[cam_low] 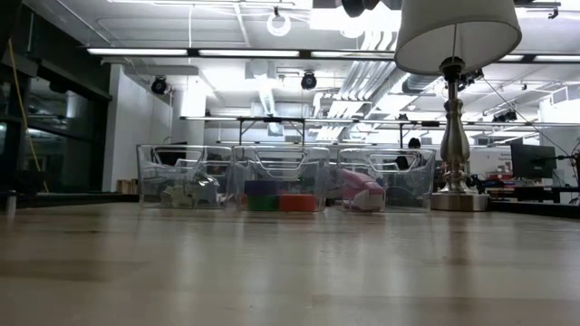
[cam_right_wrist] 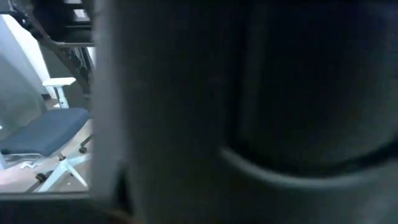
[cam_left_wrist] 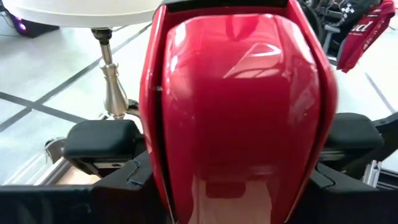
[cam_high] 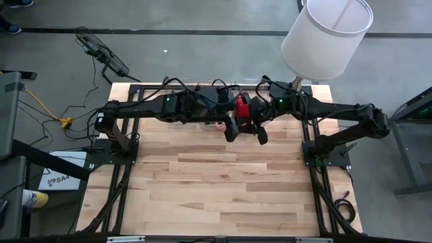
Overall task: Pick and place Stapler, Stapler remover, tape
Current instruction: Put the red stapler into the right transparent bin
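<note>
- The left hand [cam_left_wrist: 229, 140] is pinching the red stapler [cam_left_wrist: 239, 93]. A dark pad [cam_left_wrist: 102, 138] presses on each flank, and the red body fills the centre of the left wrist frame.
- In the high view the stapler [cam_high: 241, 106] sits at upper centre, high over the far part of the surface [cam_high: 223, 189]. It lies between the two arms where they meet.
- The right hand [cam_high: 260, 116] is just beside the stapler, on its right in that frame. Something dark and very close blocks the right wrist view, so whether this hand is spread or pressed together cannot be told.
- The stapler's long axis seems to run across the frame, from the left hand toward the right one. A handover or a carry would turn on that line, and both hands are equally near.
- Farther off, at the centre of the low frame, three clear bins stand in a row at the surface's far edge: left bin [cam_low: 186, 177], middle bin [cam_low: 281, 172], right bin [cam_low: 385, 177].
- The right bin holds a pink stapler [cam_low: 362, 192]. The middle bin holds small coloured shapes, too small to name.
- A lamp [cam_low: 456, 109] stands just right of the bins.
</note>
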### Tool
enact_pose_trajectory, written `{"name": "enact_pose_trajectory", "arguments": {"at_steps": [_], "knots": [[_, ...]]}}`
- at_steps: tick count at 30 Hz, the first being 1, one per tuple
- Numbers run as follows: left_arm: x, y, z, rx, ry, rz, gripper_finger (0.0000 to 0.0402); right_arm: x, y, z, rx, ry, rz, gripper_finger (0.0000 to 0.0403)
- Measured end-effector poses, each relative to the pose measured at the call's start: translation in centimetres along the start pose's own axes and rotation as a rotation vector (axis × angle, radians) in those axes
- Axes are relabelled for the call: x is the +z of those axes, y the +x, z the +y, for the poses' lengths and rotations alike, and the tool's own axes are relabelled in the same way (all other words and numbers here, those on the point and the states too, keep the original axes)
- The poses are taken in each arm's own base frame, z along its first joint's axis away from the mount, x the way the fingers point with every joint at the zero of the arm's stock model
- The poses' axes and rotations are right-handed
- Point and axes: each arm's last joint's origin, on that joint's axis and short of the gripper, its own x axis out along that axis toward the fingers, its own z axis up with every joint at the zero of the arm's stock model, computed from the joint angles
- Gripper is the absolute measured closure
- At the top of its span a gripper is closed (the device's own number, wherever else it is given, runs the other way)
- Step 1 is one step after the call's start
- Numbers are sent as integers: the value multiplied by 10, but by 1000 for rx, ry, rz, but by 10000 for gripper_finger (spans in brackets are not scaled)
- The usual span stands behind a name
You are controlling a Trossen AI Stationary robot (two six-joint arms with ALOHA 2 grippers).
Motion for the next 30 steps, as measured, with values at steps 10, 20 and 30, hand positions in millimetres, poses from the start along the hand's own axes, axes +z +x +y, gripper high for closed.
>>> {"name": "enact_pose_trajectory", "arguments": {"at_steps": [10, 20, 30], "knots": [[0, 1, 0, -2, -12, -1, 199, 1, -5, -10, -32, 69, -8, 251], [-1, 1, 1, -1, -10, 9, 199, 0, -5, -11, -35, 79, -4, 251], [-2, 1, 1, -1, -7, 20, 199, -3, -6, -11, -58, 85, 20, 251]]}}
